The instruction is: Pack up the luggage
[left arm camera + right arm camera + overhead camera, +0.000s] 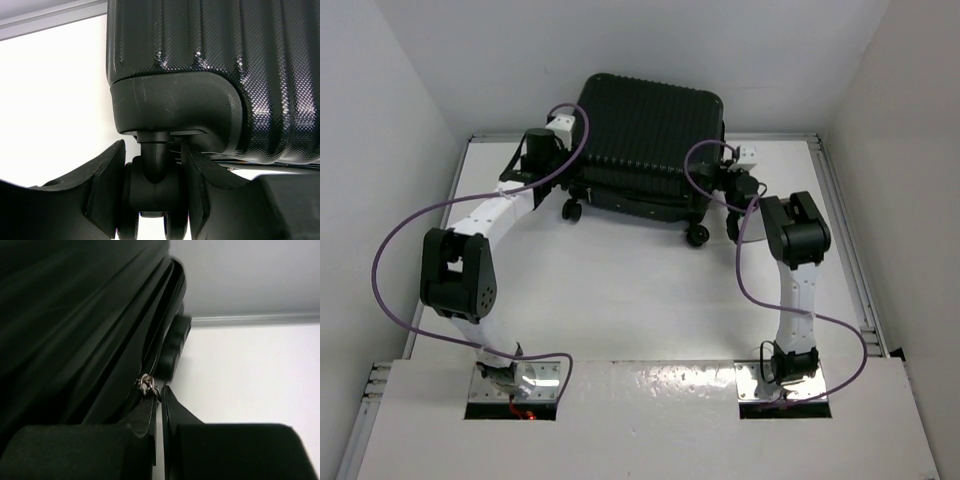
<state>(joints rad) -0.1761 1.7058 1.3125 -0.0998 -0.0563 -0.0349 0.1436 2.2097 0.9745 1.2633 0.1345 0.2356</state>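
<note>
The luggage [650, 140] is a large black ribbed suitcase lying closed at the back of the table, wheels toward the arms. My left gripper [563, 172] is at its left wheel end. In the left wrist view the jaws of this gripper [152, 150] press on both sides of a black caster wheel [152, 187] under the shell corner [200, 50]. My right gripper [728, 182] is at the case's right edge. In the right wrist view its gripper [160, 392] is shut, with the silver zipper pull [146, 384] at its tips, along the seam of the shell [75, 315].
Two more wheels [698, 236] stick out from the case's near side. The white table [640, 300] has raised rails at its edges, and white walls close in the back and both sides. Purple cables loop off both arms.
</note>
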